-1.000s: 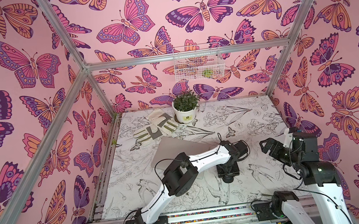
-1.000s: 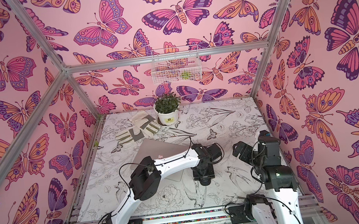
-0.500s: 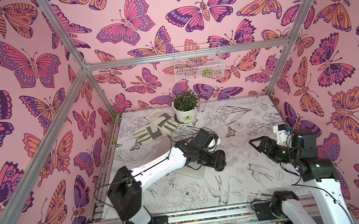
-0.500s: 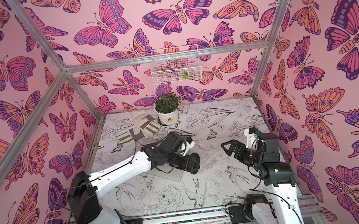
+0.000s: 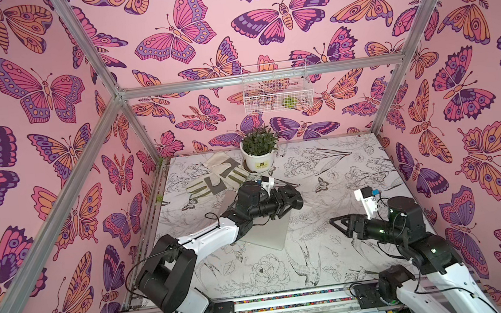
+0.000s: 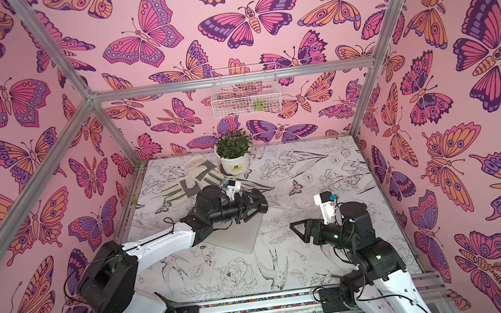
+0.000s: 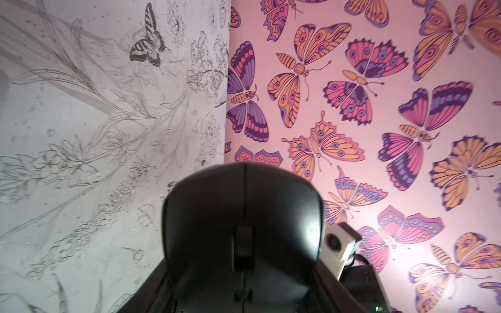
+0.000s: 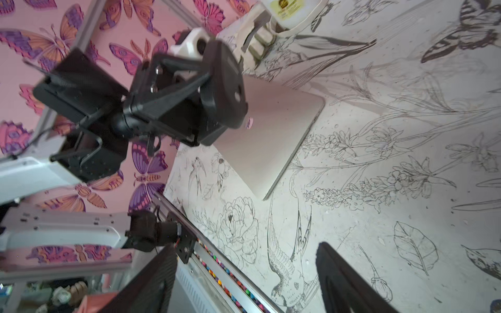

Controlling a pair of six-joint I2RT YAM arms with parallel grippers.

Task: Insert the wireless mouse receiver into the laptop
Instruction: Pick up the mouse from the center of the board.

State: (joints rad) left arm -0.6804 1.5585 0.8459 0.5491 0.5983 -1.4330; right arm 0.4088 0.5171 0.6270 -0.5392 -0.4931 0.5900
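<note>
The laptop (image 5: 269,237) is seen lying closed and flat on the tabletop (image 5: 340,169), turned so that one corner is pointed at the robot's base. A black mouse (image 7: 244,230) is held up in the air right over the laptop's lid, clamped between the jaws of the left gripper (image 5: 286,203), with its underside turned away from the lid in the right wrist view (image 8: 226,86). The right gripper (image 8: 246,245) is in motion to the right of the laptop, well apart from it, and its jaws are spread wide. The wireless mouse receiver honestly can't be made out in any view. A potted plant (image 5: 260,153) and work gloves (image 5: 219,180) are found just beyond the laptop's far edge.
</note>
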